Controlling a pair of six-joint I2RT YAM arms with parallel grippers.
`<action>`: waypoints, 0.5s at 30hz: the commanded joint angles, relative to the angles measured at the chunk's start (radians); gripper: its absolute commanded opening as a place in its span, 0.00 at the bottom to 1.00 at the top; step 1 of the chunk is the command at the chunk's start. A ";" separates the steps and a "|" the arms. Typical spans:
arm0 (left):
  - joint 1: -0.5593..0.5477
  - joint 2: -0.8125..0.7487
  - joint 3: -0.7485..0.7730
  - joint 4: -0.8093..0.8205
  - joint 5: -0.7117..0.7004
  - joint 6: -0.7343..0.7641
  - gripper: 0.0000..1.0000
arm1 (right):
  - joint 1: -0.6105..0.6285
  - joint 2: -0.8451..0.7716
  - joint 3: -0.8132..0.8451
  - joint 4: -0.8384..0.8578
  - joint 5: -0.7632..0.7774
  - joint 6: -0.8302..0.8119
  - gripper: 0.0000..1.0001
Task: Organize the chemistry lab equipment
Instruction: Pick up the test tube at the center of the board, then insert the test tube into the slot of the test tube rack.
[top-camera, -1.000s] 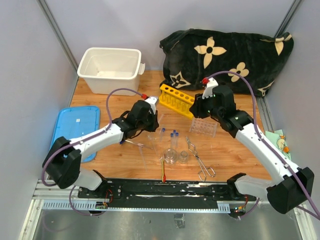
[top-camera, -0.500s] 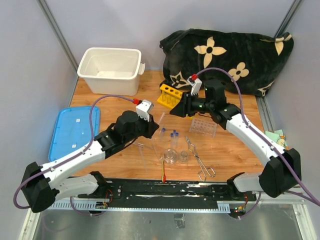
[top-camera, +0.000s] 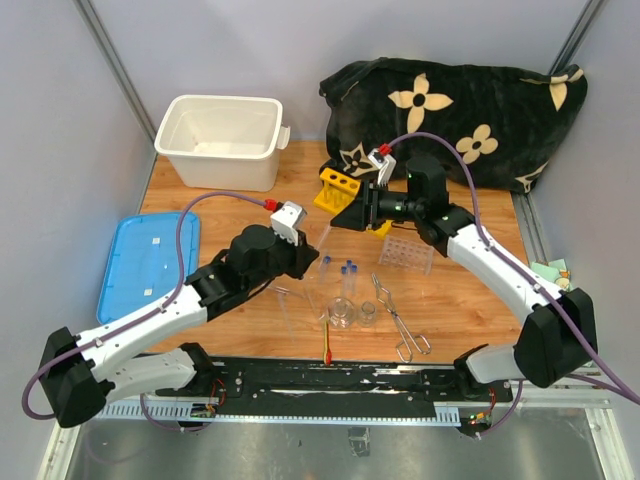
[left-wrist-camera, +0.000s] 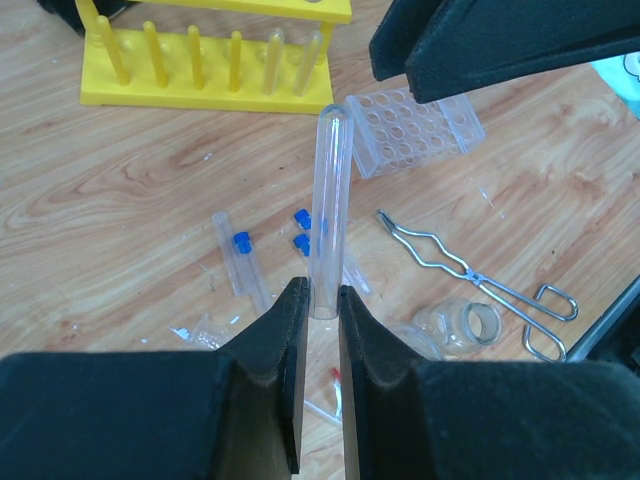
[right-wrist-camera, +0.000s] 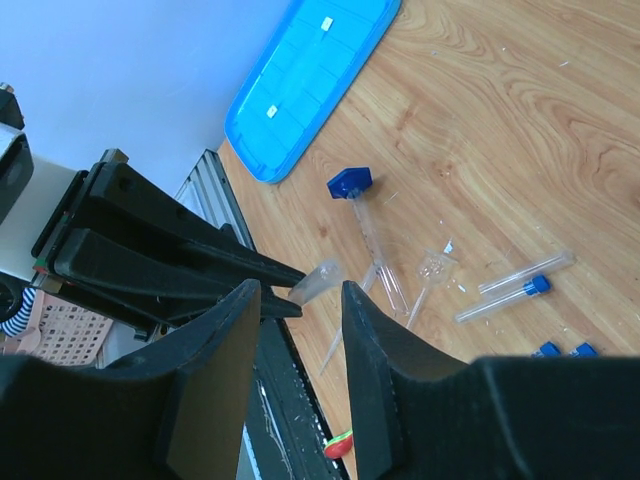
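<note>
Overhead, left claw (top-camera: 310, 243) and right claw (top-camera: 347, 216) face each other above the table (top-camera: 470, 300), near the yellow rack (top-camera: 338, 186). Left wrist: left claw clenched on a clear tube (left-wrist-camera: 328, 190), presenting it. Right wrist: right claw released, jaws framing the tube's tip, likely for a handover.

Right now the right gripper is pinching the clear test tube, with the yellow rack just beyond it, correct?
No, the arm is wrong: it is the left gripper that is pinching the clear test tube, with the yellow rack just beyond it. The left wrist view shows this.
</note>
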 joint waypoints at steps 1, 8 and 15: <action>-0.016 0.003 0.016 0.031 -0.016 0.010 0.00 | 0.018 0.023 0.018 0.043 -0.033 0.017 0.39; -0.031 0.002 0.042 0.024 -0.029 0.015 0.01 | 0.025 0.047 0.013 0.055 -0.033 0.016 0.38; -0.037 -0.011 0.052 0.022 -0.042 0.020 0.01 | 0.027 0.053 0.007 0.067 -0.039 0.022 0.35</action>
